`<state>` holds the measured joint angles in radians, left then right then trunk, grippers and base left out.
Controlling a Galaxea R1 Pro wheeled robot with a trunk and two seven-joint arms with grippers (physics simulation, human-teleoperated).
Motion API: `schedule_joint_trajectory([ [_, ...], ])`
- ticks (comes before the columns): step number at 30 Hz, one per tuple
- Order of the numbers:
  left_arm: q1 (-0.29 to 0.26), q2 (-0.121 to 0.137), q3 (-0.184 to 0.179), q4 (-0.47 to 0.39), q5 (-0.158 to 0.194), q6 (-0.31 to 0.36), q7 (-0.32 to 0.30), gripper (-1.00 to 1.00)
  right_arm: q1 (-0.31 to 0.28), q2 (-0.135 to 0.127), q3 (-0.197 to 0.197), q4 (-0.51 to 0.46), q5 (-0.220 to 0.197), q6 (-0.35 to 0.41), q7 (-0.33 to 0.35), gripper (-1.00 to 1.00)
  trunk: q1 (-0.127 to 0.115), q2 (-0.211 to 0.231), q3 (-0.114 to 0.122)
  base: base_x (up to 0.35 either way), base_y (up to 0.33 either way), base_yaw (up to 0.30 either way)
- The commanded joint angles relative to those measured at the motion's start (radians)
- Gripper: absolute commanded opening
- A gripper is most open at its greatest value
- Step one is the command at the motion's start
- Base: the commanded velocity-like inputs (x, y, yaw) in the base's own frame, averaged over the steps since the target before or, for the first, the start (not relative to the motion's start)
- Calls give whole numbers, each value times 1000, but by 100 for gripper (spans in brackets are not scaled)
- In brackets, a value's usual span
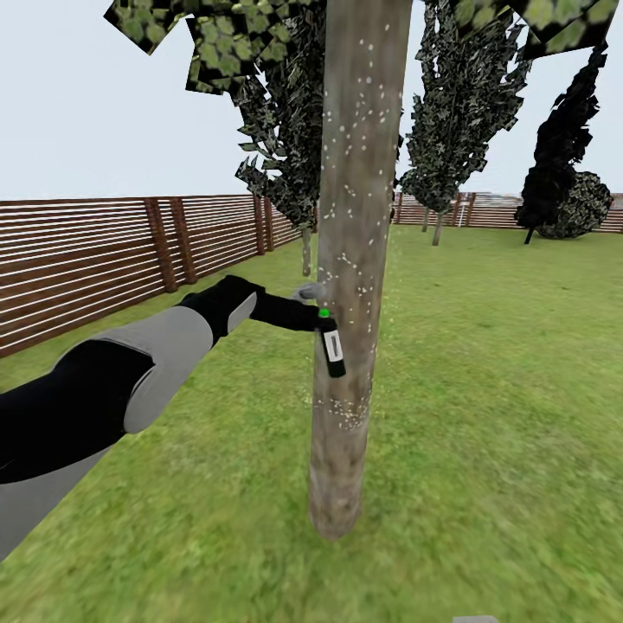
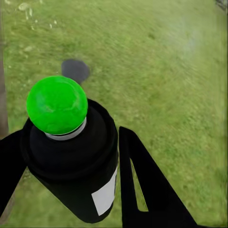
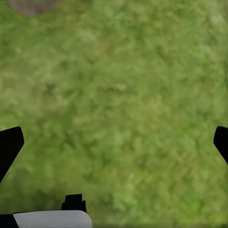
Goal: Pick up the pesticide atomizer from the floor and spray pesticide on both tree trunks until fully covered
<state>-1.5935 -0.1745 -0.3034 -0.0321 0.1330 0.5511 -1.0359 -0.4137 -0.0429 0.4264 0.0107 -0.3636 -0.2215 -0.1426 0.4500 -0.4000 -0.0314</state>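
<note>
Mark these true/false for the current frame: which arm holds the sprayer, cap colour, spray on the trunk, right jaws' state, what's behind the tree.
1. The left gripper holds the small black pesticide atomizer. True.
2. The atomizer's round top is red. False: it is bright green.
3. White pesticide specks dot the mottled grey-brown tree trunk. True.
4. The right gripper is clamped on a second can. False: its jaws stand wide apart over bare green grass lawn.
5. A brick wall stands behind the tree. False: it is a brown horizontal-slat wooden fence.
</note>
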Motion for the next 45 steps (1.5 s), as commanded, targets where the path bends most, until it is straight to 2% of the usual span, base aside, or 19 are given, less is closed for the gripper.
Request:
schedule_joint_trajectory([
  [1, 0, 0, 3, 0, 0, -2, -11, -100, 0, 0, 0, 0, 0, 0, 0, 100, 0, 0, 0, 0, 0, 0],
  [4, 0, 0, 4, 0, -2, -3, 36, -100, 0, 0, 0, 0, 0, 0, 0, 100, 0, 0, 0, 0, 0, 0],
  [8, 16, 0, 5, 1, -3, -2, 281, -100, 0, 1, 0, 0, 0, 0, 0, 100, 0, 0, 0, 0, 0, 0],
  [9, 30, 0, 5, 1, -3, -1, 391, -100, 0, 1, 0, 0, 0, 0, 0, 100, 0, 0, 0, 0, 0, 0],
  [10, 58, 0, 3, 1, -2, -2, 441, -100, 0, 1, 0, 0, 0, 0, 0, 100, 0, 0, 0, 0, 0, 0],
  [12, 89, 0, 2, 1, -1, -3, 412, -100, 0, 1, 0, 0, 0, 0, 0, 100, 0, 0, 0, 0, 0, 0],
  [15, 108, 0, 1, 1, -1, -46, 85, -100, 0, 1, 0, 0, 0, 0, 0, 100, 0, 0, 0, 0, 0, 0],
  [16, 110, 0, 1, 1, -1, -53, 32, -100, 0, 1, 0, 0, 0, 0, 0, 100, 0, 0, 0, 0, 0, 0],
  [20, 110, 0, 3, 1, -2, -60, -70, -100, 0, 1, 0, 0, 0, 0, 0, 100, 0, 0, 0, 0, 0, 0],
  [21, 111, 0, 3, 1, -2, -60, -71, -100, 0, 1, 0, 0, 0, 0, 0, 100, 0, 0, 0, 0, 0, 0],
  [22, 111, 0, 4, 1, -3, -60, -23, -100, 0, 1, 0, 0, 0, -1, 0, 100, 0, 0, 0, 0, 0, 0],
  [23, 111, 0, 4, 1, -3, -59, 180, -100, 0, 1, 0, 0, 0, -1, 0, 100, 0, 0, 0, 0, 0, 0],
  [24, 112, 0, 4, 1, -3, -59, 285, -100, 0, 1, 0, 0, 0, 0, 0, 100, 0, 0, 0, 0, 0, 0],
  [28, 117, 0, 4, 1, -2, -58, 441, -100, 0, 1, 0, 0, 0, 0, 0, 100, 0, 0, 0, 0, 0, 0],
  [29, 128, 0, 3, 1, -1, -58, 441, -100, 0, 1, 0, 0, 0, 0, 0, 100, 0, 0, 0, 0, 0, 0],
  [32, 139, 0, 2, 1, -1, -58, 102, -100, 0, 2, 0, 0, 0, -1, 0, 100, 0, 0, 0, 0, 0, 0],
  [40, 171, 0, 1, 1, -3, -62, -179, -100, 0, 2, 0, 0, 0, -1, 0, 100, 0, 0, 0, 0, 0, 0],
  [42, 172, 0, 3, 1, -7, -62, -148, -100, 0, 2, 0, 0, 0, 0, 0, 100, 0, 0, 0, 0, 0, 0],
  [45, 172, 0, 2, 1, -6, -61, 237, -100, 0, 2, 0, 0, 0, -1, 0, 100, 0, 0, 0, 0, 0, 0],
])
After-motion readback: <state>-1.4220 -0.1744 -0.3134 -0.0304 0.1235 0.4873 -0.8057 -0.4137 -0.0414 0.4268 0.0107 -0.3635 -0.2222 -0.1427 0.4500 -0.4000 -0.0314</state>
